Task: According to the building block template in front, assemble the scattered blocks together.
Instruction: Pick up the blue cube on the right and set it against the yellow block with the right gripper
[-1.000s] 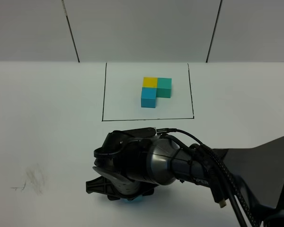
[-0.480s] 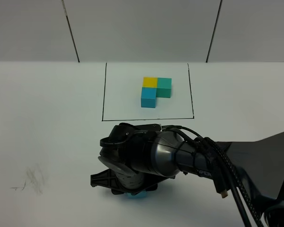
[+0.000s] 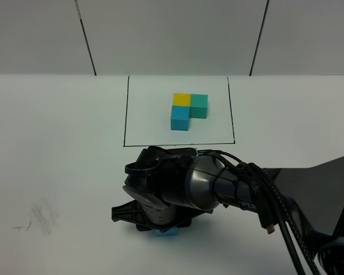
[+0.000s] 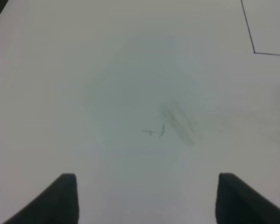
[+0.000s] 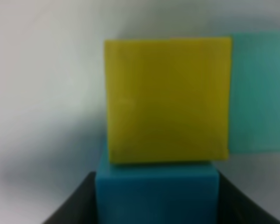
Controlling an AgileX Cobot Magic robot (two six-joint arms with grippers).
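Observation:
The building block template [image 3: 188, 110], an L of yellow, teal-green and sky-blue cubes, sits inside a black drawn rectangle [image 3: 125, 114]. My right arm [image 3: 186, 189] reaches across the middle and hides most of the scattered blocks; only a sky-blue corner [image 3: 166, 232] shows under it. In the right wrist view my right gripper [image 5: 157, 203] is shut on the sky-blue cube [image 5: 156, 186], which lies against the yellow cube [image 5: 167, 100]. The teal-green cube [image 5: 259, 93] touches the yellow one's side. My left gripper [image 4: 149, 200] is open and empty over bare table.
A faint pencil smudge [image 3: 40, 217] marks the white table at the front left; it also shows in the left wrist view [image 4: 175, 123]. Black cables [image 3: 275, 212] trail from the right arm to the front right.
My right gripper has moved a little away from the table's front edge and slightly right, taking the sky-blue cube with it. The left gripper has not visibly moved.

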